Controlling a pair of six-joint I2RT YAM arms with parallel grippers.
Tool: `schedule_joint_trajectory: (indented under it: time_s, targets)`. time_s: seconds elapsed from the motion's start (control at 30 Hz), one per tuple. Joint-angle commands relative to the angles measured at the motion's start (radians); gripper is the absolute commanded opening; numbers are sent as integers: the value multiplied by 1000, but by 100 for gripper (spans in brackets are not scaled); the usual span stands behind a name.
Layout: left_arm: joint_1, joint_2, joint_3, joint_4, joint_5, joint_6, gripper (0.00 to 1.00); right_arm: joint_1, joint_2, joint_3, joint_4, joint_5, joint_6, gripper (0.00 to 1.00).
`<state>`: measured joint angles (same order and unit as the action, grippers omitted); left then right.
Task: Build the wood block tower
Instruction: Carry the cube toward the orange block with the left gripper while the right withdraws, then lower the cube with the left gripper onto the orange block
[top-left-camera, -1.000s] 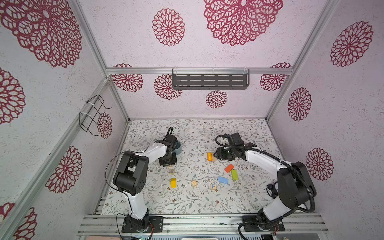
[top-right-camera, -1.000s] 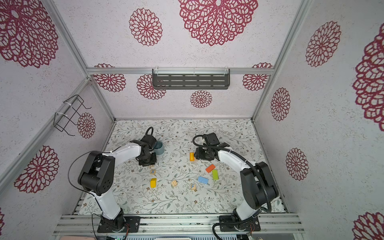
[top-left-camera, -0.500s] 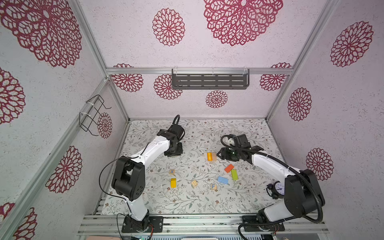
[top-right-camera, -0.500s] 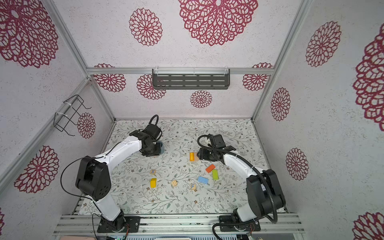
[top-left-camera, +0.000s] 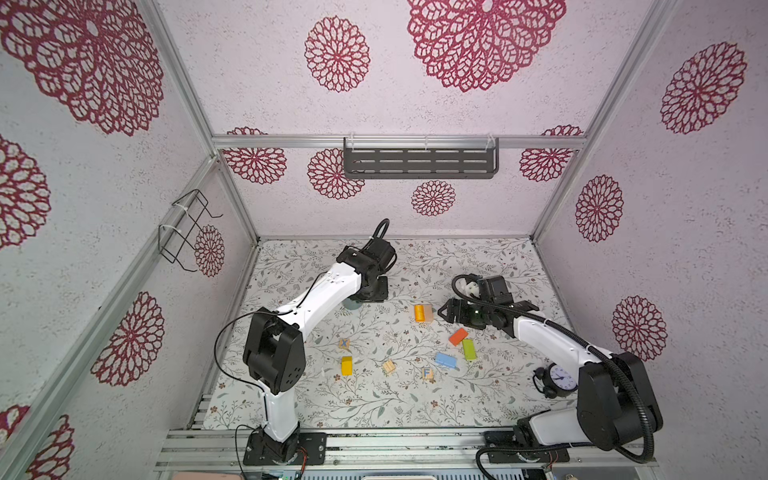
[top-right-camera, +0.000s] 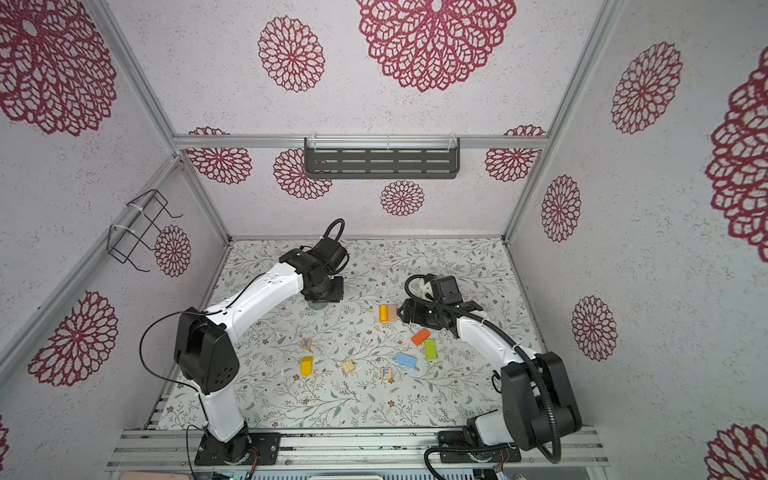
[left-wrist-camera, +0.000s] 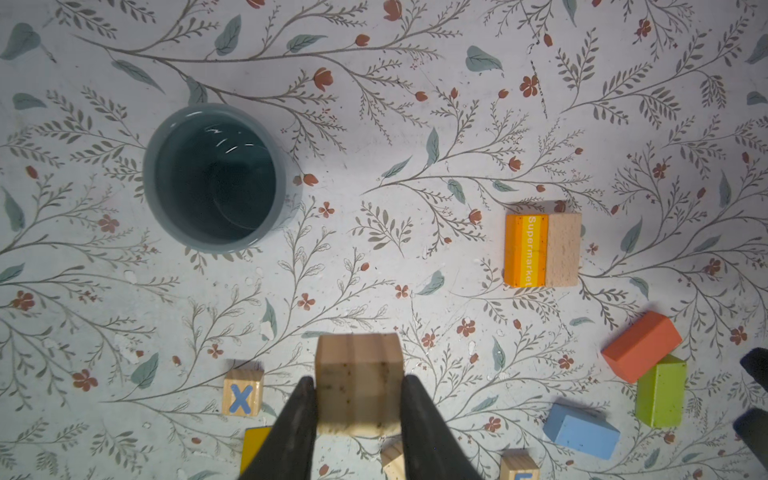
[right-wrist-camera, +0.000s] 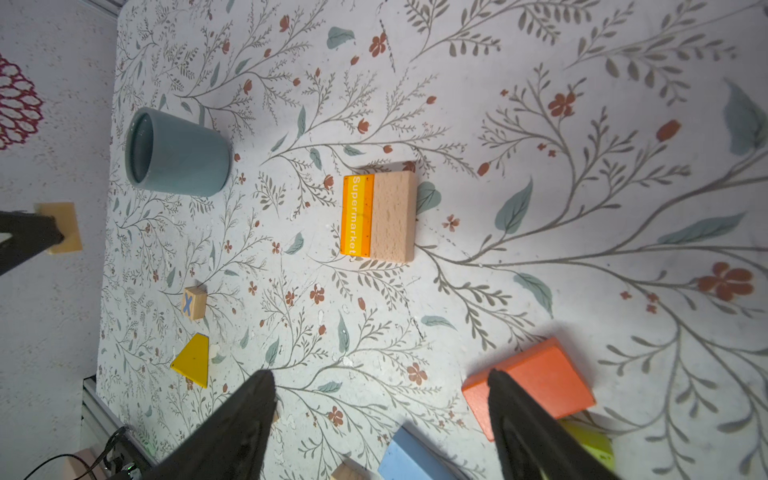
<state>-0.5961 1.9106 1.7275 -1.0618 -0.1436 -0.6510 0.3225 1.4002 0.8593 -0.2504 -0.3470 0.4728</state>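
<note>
Left gripper (left-wrist-camera: 358, 382) farther back, tight on grooved cube (left-wrist-camera: 358, 357), grooves along fingers (left-wrist-camera: 297, 424); right gripper (right-wrist-camera: 380, 374) wider, empty.

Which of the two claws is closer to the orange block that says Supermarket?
The right. The right gripper hangs open just short of the Supermarket block. The left gripper, clamping a plain wood cube, is farther off, near the teal cup.
</note>
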Motion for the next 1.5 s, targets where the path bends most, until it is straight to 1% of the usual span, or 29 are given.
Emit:
schedule_joint_trajectory:
  time_s: [0.0,0.03,0.27,0.57,0.83,1.03,1.47]
  targets:
    - [-22,62,75,-26,-3,-12,35,-18,-41,-6,25,-15,4,92]
    - [-29,99,101,-33,-1,-11,35,-23,-41,-8,27,-14,5,98]
    - [-54,229,259,-60,15,-3,35,-49,-50,-20,30,5,2,99]
    - [-61,346,380,-61,52,-24,35,-122,-64,-47,50,10,8,99]
    - [-86,439,482,-58,78,-66,35,-152,-68,-75,83,4,28,99]
    - [-110,496,524,-32,90,-113,36,-160,-73,-93,100,9,36,99]
    - [-137,563,541,31,122,-176,36,-163,-77,-111,119,2,47,99]
